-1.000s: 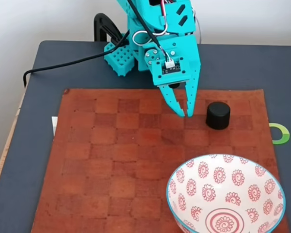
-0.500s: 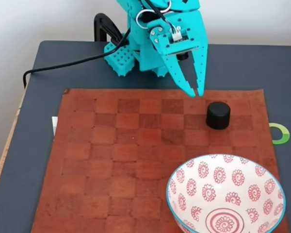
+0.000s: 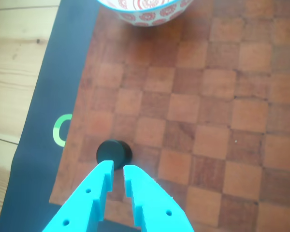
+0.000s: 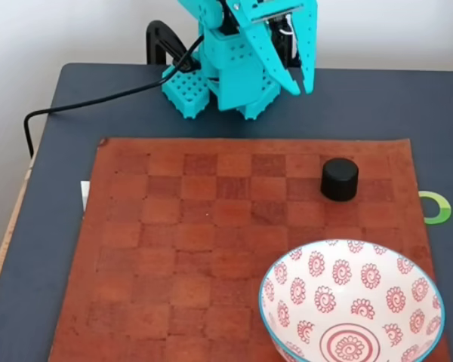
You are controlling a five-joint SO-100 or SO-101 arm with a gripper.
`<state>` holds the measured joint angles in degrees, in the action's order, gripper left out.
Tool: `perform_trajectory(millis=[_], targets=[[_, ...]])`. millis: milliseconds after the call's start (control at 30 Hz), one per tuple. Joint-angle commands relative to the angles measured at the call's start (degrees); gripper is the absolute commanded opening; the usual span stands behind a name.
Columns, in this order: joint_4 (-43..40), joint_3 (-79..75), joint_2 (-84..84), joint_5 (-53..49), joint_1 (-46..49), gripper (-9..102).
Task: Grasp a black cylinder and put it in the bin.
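Starting at the left of the fixed view: seeing only bare table point(image 4: 57, 226) and a checkered mat point(image 4: 174, 249) there, nothing getting in the way. Moving right: finding the gripper point(image 4: 302, 87) hanging high over the table's back edge, behind the mat and well apart from everything on it, gripping nothing. Reading the fingers point(image 3: 130, 176) in the other view as parted by only a narrow slit, with the cylinder point(image 3: 113, 152) sitting just past the tips and looking wider than that slit. Risking, then, a descent with the fingers this close together: landing on the flat top or butting the side instead of straddling it, and shoving the cylinder along the mat or tipping it onto its curved side to go rolling. Calling for a wider opening before dropping. Moving right again: finding the cylinder point(image 4: 339, 179) standing upright near the mat's right back corner, apart from the bin point(image 4: 317, 279), which is sitting at the front right. Judging the grasp itself as touchy too: being short and stubby, offering little height to pinch, so closing too high is inviting a squirt out from between the tips, and closing off-centre is inviting a twist and a drop on the way over. Watching also the carry: crossing the bin's rim too low could be knocking the bin or releasing outside it. Ending at the far right: noting a green ring point(image 4: 436, 207) on the table, near the cylinder and easily being mistaken for the goal.
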<state>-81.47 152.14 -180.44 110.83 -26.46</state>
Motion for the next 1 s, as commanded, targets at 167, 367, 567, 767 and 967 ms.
perform_trajectory(millis=[167,367,567,767,967], targets=[[-0.4,-13.8,20.6,-0.5,0.0,0],[0.6,-18.9,34.5,-0.2,-1.5,0],[0.7,-22.4,46.7,3.0,-5.8,0],[0.8,-25.1,55.5,7.5,-10.5,1],[3.2,-27.2,59.9,11.3,-15.5,3]])
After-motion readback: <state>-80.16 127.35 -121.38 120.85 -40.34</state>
